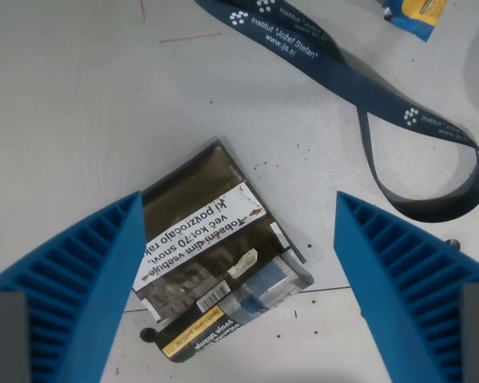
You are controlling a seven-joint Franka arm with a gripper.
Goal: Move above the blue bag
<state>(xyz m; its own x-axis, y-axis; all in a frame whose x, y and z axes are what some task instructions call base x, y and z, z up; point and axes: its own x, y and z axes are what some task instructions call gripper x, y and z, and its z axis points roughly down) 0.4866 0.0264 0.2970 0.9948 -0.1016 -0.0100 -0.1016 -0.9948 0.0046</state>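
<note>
The blue bag [416,21] shows only as a small blue and yellow corner at the top edge, toward the wrist view's right; most of it is out of frame. My gripper [239,199] is open and empty, its two blue ribbed fingers [80,271] spread wide at the lower left and lower right. It sits over a dark tobacco pouch [215,263] with a white warning label, well away from the blue bag.
A dark blue lanyard [359,84] with white lettering runs from the top centre down to a loop at the right, between the pouch and the blue bag. The surface is a light grey table [80,96] with faint red marks.
</note>
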